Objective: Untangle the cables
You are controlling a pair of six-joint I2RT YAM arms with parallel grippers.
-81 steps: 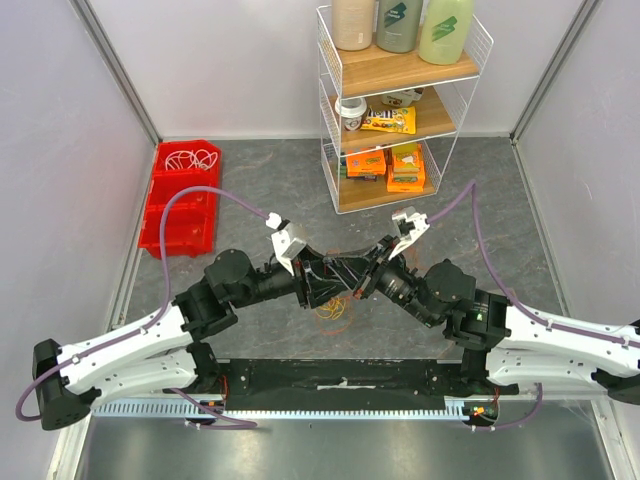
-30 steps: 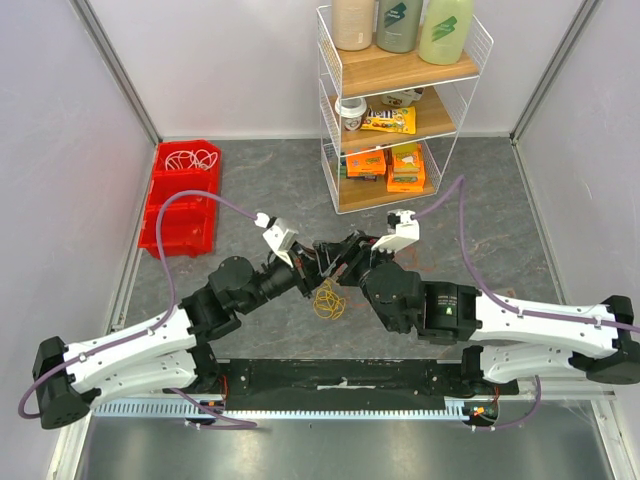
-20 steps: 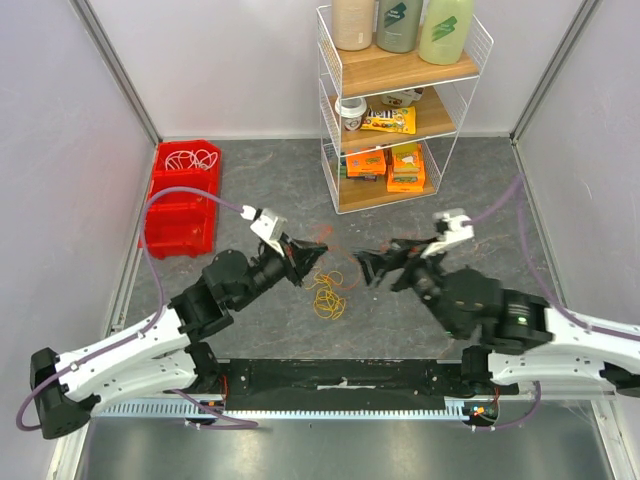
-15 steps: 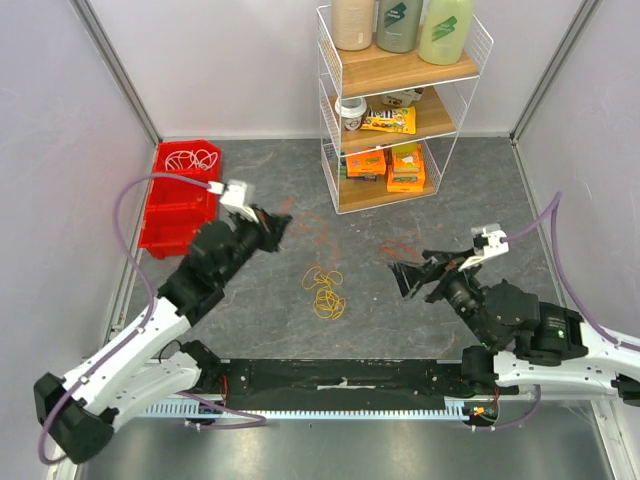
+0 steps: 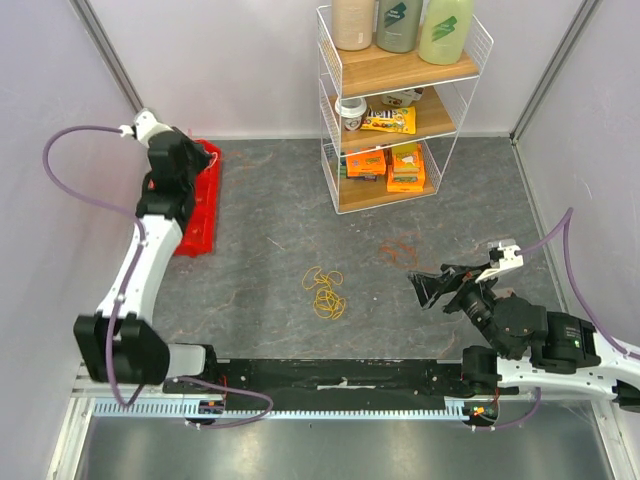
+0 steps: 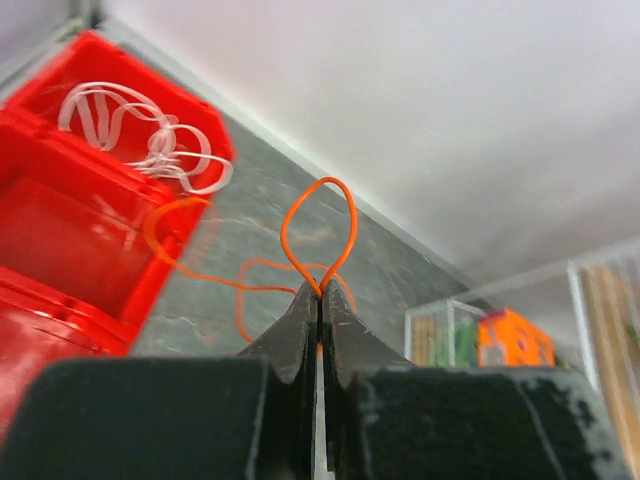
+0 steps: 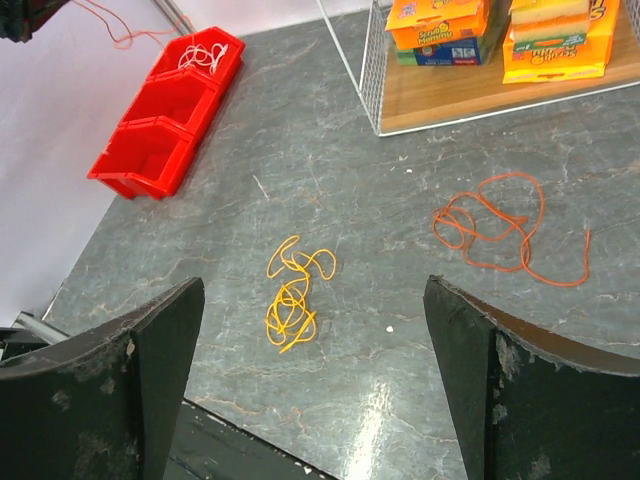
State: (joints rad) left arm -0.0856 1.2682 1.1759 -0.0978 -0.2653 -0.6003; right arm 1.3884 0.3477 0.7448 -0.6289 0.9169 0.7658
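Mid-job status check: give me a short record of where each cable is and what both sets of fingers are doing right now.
left gripper: fingers shut on a thin orange cable, at the red bin
right gripper: fingers wide open, holding nothing, above the table
white cable: coiled in the bin's far compartment
yellow cable: loose tangle lying mid-table
second orange cable: on the table near the wire shelf, apart from the yellow one

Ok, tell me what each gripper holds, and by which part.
Left fingers pinch the thin orange wire at a loop's base; right fingers hold nothing.
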